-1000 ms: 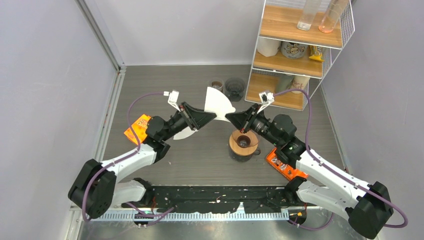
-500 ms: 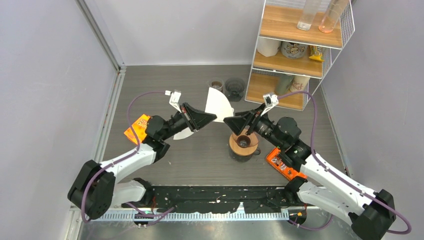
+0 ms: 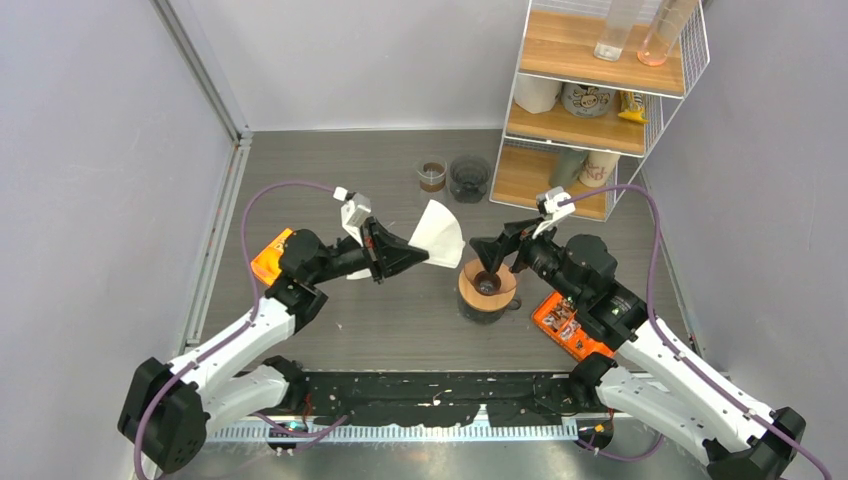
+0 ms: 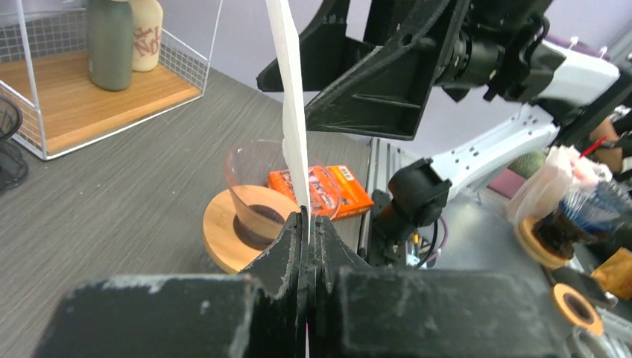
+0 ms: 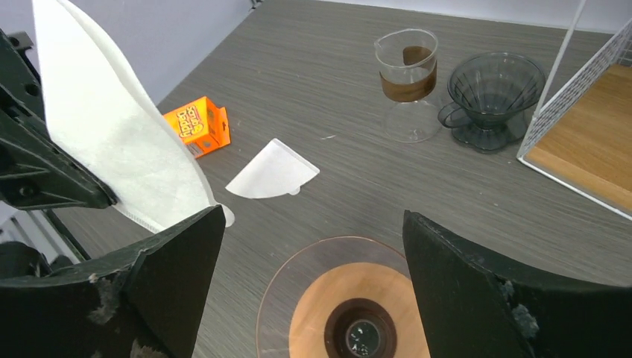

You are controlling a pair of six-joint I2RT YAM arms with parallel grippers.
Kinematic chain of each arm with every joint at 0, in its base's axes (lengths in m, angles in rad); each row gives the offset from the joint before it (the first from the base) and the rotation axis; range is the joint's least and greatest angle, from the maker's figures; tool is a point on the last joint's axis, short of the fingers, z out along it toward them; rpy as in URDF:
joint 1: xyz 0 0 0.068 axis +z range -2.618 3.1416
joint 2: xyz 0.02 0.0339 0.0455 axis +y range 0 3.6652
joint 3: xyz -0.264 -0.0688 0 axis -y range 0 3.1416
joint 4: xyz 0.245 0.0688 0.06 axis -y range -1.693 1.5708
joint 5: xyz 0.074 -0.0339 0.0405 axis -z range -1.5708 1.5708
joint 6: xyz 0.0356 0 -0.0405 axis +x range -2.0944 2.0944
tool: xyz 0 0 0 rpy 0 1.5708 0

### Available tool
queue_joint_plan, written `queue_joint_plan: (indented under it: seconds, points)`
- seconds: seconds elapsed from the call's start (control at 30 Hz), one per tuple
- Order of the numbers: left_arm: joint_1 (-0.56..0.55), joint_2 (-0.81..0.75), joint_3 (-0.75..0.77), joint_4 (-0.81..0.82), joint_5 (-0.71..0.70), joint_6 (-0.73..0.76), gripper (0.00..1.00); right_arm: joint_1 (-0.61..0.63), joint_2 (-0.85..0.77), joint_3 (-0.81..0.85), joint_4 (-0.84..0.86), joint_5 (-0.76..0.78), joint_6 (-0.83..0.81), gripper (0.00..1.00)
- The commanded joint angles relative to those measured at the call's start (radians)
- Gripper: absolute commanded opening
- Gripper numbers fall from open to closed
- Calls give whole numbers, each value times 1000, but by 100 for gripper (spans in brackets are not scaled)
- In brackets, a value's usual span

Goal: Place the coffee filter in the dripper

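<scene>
A white coffee filter (image 3: 437, 233) hangs in the air, pinched at its lower edge by my left gripper (image 3: 424, 259), which is shut on it. From the left wrist view the filter (image 4: 291, 112) rises edge-on out of the closed jaws of the left gripper (image 4: 308, 220). The dripper (image 3: 487, 290), a clear cone on a round wooden base, stands just right of the filter. My right gripper (image 5: 313, 216) is open and hovers over the dripper (image 5: 358, 298) with nothing between its fingers. The held filter (image 5: 112, 142) shows to its left.
A second flat filter (image 5: 272, 171) lies on the table behind the left arm. An orange box (image 3: 272, 255) sits at the left, another (image 3: 565, 325) under the right arm. A glass carafe (image 3: 432, 175) and a dark dripper (image 3: 468, 177) stand near the wire shelf (image 3: 590, 100).
My right gripper let go of the filter, opened wide and drew back to the right. The left gripper closed on the filter and carried it a little sideways.
</scene>
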Motion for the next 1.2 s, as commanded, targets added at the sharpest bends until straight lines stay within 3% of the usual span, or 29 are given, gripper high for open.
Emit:
queue_joint_plan:
  seconds: [0.0,0.3,0.53,0.9,1.17]
  points:
    - [3,-47,35,-117,65,156,0,-2,5,54,-57,-65,-108,95]
    - [3,-60,31,-114,99,159,0,-1,9,28,-33,-141,-144,96]
    - [4,-62,29,-88,125,137,0,-2,53,44,-41,-68,-152,95]
    - [4,-63,29,-88,99,127,0,-2,64,45,-29,-186,-156,96]
    - [3,-73,26,-111,80,144,0,-1,29,50,-87,-138,-159,96]
